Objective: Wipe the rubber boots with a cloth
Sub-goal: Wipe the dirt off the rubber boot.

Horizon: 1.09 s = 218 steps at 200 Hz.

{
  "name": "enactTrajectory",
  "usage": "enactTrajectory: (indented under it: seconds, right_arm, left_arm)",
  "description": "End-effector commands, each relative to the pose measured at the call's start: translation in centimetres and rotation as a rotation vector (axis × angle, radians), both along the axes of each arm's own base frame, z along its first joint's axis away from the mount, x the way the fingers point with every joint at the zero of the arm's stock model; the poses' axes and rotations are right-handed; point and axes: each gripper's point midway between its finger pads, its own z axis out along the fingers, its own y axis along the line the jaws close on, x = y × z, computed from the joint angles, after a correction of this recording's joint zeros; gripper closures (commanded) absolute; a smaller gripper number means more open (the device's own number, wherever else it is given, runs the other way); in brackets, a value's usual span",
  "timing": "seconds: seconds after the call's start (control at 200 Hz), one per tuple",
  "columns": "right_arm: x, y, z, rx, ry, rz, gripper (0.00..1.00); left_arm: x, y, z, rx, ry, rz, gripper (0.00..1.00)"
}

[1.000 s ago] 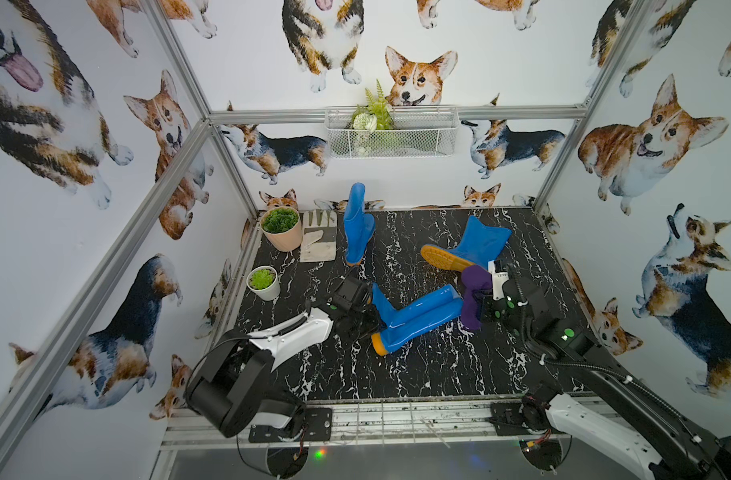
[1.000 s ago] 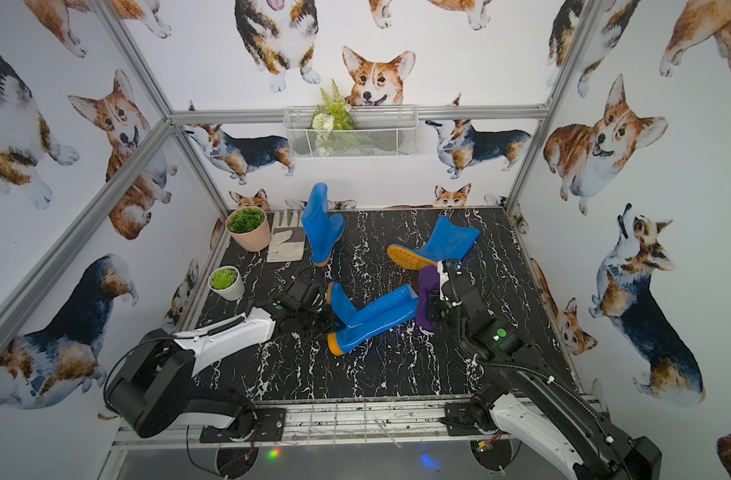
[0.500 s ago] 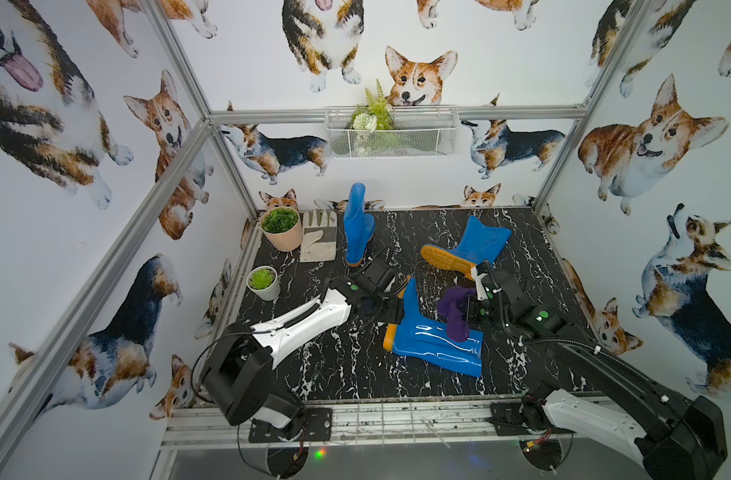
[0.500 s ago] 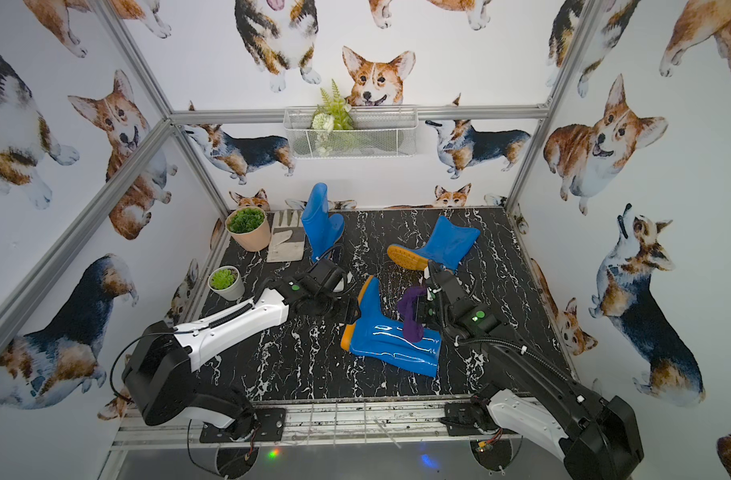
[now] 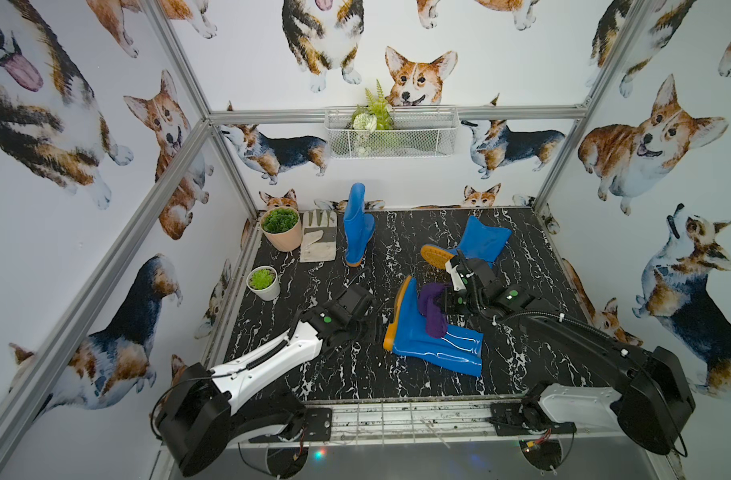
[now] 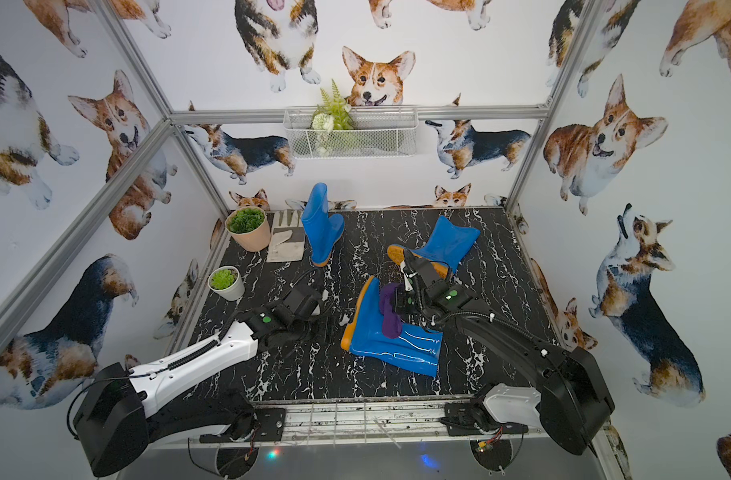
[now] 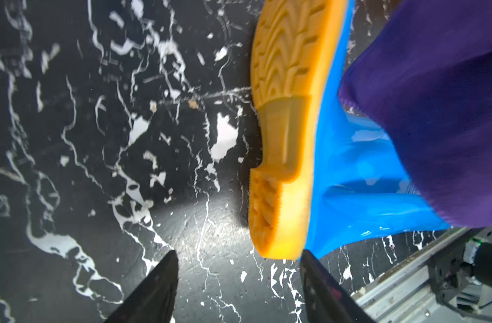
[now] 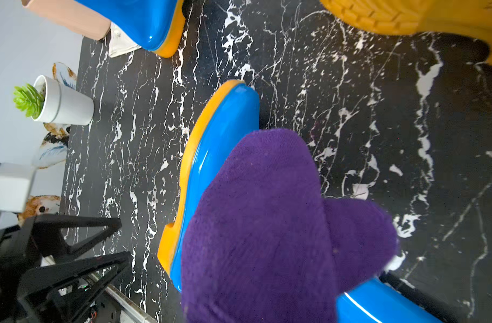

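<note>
left gripper (image 7: 237, 253) let go of boot (image 5: 434, 349), jaws now apart.
Boot lies flat; right gripper (image 5: 446, 298) clamped on cloth (image 5: 432, 316) draped over it, so wiping looks ready.

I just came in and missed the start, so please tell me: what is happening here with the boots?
Two robot arms are cleaning blue boots. The right gripper is shut on a purple cloth, which is draped over the nearest boot; that boot lies on its side. The left gripper is open beside this boot's orange sole and holds nothing. A second boot stands upright at the back. A third boot lies on its side beyond the right gripper. Neither is being touched.
</note>
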Motion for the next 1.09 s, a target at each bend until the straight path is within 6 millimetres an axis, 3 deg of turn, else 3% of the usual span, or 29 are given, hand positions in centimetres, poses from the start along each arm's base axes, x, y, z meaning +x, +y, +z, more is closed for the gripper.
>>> enactTrajectory:
  seconds: [0.0,0.08,0.14,0.24,0.36,0.521,0.661,0.696,0.786,0.966,1.031,1.086]
  right_arm:
    - [-0.6,-2.2,-1.2,-0.077,0.059,-0.018,1.00]
    - [-0.8,-3.3,-2.0,-0.121,0.074,-0.044,1.00]
    - [-1.0,-2.8,-2.6,-0.090,0.091,-0.041,1.00]
    - [-1.3,-0.4,-2.7,0.023,0.095,-0.019,1.00]
    - [-0.8,2.8,-2.9,0.015,0.053,0.027,1.00]
    - [2.4,7.7,-4.0,0.115,0.062,0.027,1.00]
    - [4.2,9.8,-5.9,0.090,0.130,0.062,1.00]
    - [4.1,9.9,-6.4,0.080,0.145,0.073,1.00]
    - [2.7,10.2,-7.4,0.080,0.172,0.103,1.00]
    - [-4.5,10.2,-9.1,0.039,0.240,0.213,1.00]
    - [-5.7,9.4,-8.9,0.035,0.240,0.217,1.00]
    - [-5.6,8.6,-8.5,0.038,0.222,0.190,1.00]
  left_arm:
    - [-0.2,-1.8,0.4,-0.106,0.004,0.027,0.30]
    - [-0.2,-2.2,0.3,-0.100,-0.010,-0.003,0.30]
    - [0.4,-3.0,0.7,-0.112,-0.036,-0.041,0.30]
    - [1.1,-4.8,0.6,-0.118,-0.030,-0.100,0.30]
    - [1.1,-5.2,-2.2,-0.103,0.024,-0.080,0.33]
    - [0.5,-5.0,-4.5,-0.138,0.043,-0.045,0.36]
    - [0.1,-5.5,-5.2,-0.135,0.090,-0.059,0.49]
    - [0.0,-5.6,-5.2,-0.132,0.094,-0.066,0.56]
    - [0.3,-5.3,-5.5,-0.109,0.085,-0.061,0.74]
    - [1.3,-5.2,-4.7,-0.112,0.062,-0.050,0.99]
    - [1.4,-5.2,-4.6,-0.115,0.059,-0.041,1.00]
    - [1.3,-5.2,-4.6,-0.123,0.064,-0.032,1.00]
